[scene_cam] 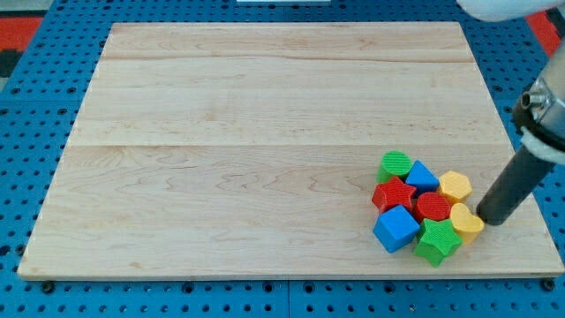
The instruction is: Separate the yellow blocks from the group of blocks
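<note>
A tight group of blocks sits at the view's lower right on the wooden board point(265, 132). The yellow hexagon block point(455, 186) is on the group's right edge. The yellow heart-shaped block point(465, 222) lies just below it. Both touch the red round block point(433, 207). A green round block point(395, 164), blue triangular block point(422, 176), red star block point(394, 194), blue cube point(396, 229) and green star block point(438, 241) make up the rest. My tip point(489, 218) stands just right of the yellow heart, close to touching it.
The board lies on a blue pegboard surface point(35, 177). The block group is near the board's right and bottom edges. The arm's body point(547, 106) reaches in from the view's upper right.
</note>
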{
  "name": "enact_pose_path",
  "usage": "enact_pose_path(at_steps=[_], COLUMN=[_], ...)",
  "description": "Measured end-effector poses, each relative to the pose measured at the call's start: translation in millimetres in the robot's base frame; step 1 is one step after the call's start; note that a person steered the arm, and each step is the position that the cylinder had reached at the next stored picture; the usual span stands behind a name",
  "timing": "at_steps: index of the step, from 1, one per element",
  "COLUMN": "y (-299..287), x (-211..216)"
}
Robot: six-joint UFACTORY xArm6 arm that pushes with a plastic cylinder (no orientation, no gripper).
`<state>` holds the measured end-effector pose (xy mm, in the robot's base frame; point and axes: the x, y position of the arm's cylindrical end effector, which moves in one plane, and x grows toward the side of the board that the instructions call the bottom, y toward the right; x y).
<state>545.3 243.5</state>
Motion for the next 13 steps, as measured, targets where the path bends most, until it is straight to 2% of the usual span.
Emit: enact_pose_path(at_steps=[1,2,3,4,7,10,13], y=[23,23,21,8,-17,-34,-52], x=[-5,22,27,57,68,52,-68])
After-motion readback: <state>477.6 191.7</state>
